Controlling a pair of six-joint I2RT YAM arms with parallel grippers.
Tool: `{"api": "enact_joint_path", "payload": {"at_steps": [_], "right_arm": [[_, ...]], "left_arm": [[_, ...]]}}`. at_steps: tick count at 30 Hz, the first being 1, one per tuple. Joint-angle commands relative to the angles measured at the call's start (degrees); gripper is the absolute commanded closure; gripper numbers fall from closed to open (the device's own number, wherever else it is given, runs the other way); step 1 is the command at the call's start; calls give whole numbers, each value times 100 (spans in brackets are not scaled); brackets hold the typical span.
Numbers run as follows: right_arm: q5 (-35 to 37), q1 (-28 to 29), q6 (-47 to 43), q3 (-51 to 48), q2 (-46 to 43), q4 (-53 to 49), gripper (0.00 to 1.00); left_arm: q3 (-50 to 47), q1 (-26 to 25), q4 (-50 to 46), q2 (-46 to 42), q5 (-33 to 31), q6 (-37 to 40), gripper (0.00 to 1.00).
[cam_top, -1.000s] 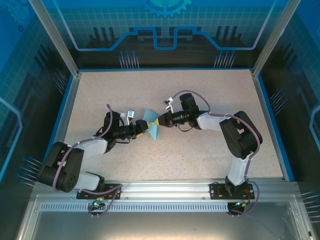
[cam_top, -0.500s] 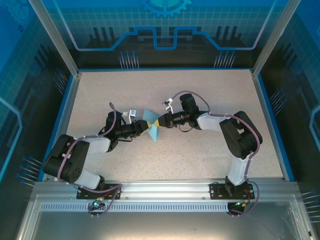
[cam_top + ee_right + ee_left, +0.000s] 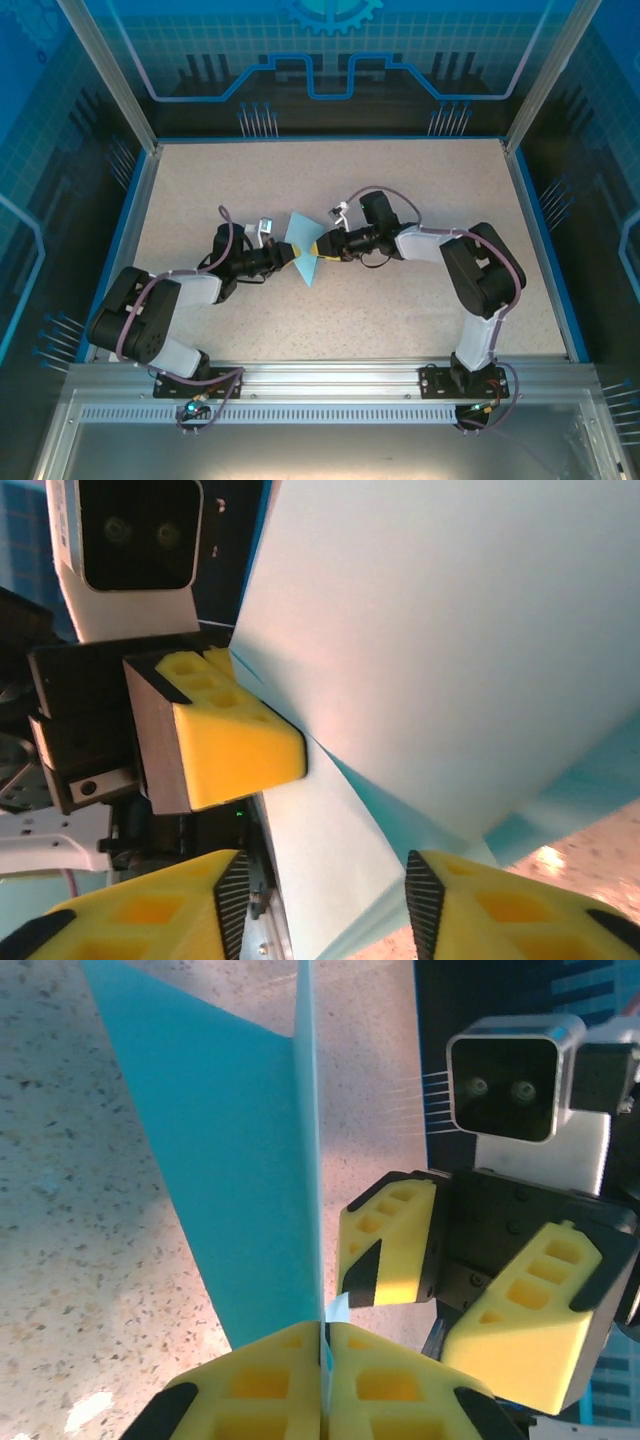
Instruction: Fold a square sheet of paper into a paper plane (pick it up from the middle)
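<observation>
Left gripper (image 3: 322,1355) clenched on the folded edge of blue paper (image 3: 240,1150); sheet stands upright ahead of its fingers. Right gripper (image 3: 318,880) released, jaws apart either side of the sheet. Hold the pinch firm, back right straight off, no snagging.

No legible txt, labels, brands or nos.; nearest thing to a sign is a gear emblem (image 3: 331,14) w/ circuit-style lines, printed on the blue back panel (image 3: 330,55); no lettering on it.
</observation>
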Motion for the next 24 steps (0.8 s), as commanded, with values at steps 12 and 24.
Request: {"api": "enact_joint_path", "payload": {"at_steps": [12,24], "right_arm": [[4186,820,-1594,-863,-1551,-1012,23],[5671,2367,-3392,-1454,-1568,680,15]], "left_arm": [[322,-303,-2291,-405,-1532,380,97],[792,-875,-3914,-778,-2994,30,96]]}}
